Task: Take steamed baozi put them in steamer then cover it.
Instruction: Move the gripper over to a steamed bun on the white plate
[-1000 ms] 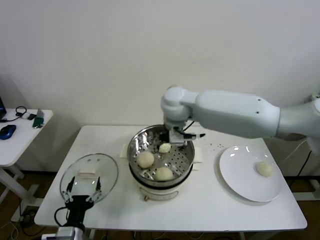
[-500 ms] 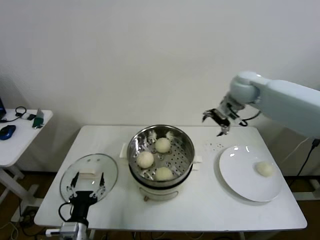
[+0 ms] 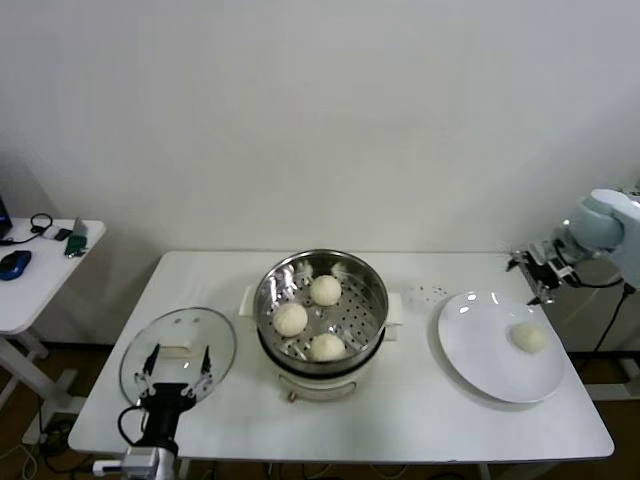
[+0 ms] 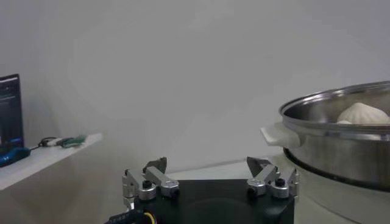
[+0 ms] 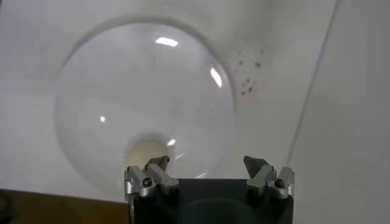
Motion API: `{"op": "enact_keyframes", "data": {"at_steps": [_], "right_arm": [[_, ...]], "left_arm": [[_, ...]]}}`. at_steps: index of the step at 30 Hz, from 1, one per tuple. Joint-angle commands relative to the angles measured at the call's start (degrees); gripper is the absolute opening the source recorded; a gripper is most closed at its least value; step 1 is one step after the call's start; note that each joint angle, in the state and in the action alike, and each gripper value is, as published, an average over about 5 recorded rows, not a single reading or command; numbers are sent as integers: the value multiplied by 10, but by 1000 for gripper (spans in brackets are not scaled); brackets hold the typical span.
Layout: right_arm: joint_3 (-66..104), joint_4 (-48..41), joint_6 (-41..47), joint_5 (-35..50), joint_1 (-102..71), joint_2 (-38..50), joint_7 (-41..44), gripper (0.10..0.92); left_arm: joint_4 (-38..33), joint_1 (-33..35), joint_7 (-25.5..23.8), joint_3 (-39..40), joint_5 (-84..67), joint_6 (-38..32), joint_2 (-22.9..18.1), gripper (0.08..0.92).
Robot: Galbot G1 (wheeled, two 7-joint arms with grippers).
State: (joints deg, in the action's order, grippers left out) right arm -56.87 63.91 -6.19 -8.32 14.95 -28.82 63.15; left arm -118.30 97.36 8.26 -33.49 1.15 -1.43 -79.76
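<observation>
A white table (image 3: 400, 420) fills the lower half of the head view. At its centre stands the steamer (image 3: 321, 308), a shiny steel pot with three steamed baozi (image 3: 290, 318) resting on its perforated tray. A fourth bun (image 3: 529, 338) lies alone on a white plate (image 3: 480, 360) at lower right. The cover (image 3: 178, 352), a clear glass lid, lies flat on the table at lower left.

The right gripper (image 3: 540, 272) hangs at the right edge of the frame, above the plate's far rim, jaws spread wide and holding nothing. The left gripper (image 3: 178, 372) sits low at bottom left, over the lid, likewise wide open and empty.

The step in hand looks like fetching the last bun. The next move calls for the right gripper to descend over that bun and close gently, since the dough is soft.
</observation>
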Motion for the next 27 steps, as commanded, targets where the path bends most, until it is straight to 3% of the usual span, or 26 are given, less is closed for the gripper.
{"op": "enact_keyframes", "data": {"at_steps": [1,12,27], "right_arm": [[175,-84,-25,-89,-176,23,13,823],[210,-136,7,-21,-216,-39,10,823],[227,-220,-20,-67,-199,-116,21,823]], "left_arm": [[-2,3,-1,-2,4,0,-2,823],[-1,7,0,-5,8,0,-5,823],[2,3,0,-7,7,1,-5,823]]}}
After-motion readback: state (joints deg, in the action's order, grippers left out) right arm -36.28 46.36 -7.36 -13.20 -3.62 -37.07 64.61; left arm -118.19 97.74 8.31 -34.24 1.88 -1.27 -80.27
